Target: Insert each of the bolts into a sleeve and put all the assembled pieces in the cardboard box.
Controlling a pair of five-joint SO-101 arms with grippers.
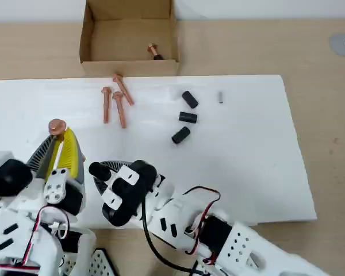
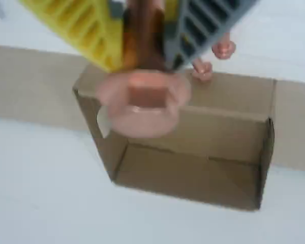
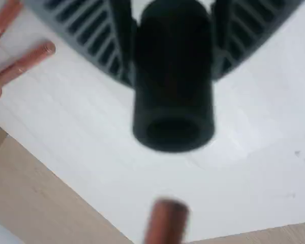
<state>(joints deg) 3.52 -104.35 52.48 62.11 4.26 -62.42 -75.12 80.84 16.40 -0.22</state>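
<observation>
One copper bolt (image 2: 142,104) sits clamped in your left gripper (image 2: 142,56) and one black sleeve (image 3: 174,86) is pinched in the right gripper (image 3: 174,66), both over the near side of the white sheet (image 1: 247,161). Line the shank dead-on with the sleeve's open bore before pushing, and go slow. Bolt's shiny with a wide round head, sleeve's a stubby matte tube
</observation>
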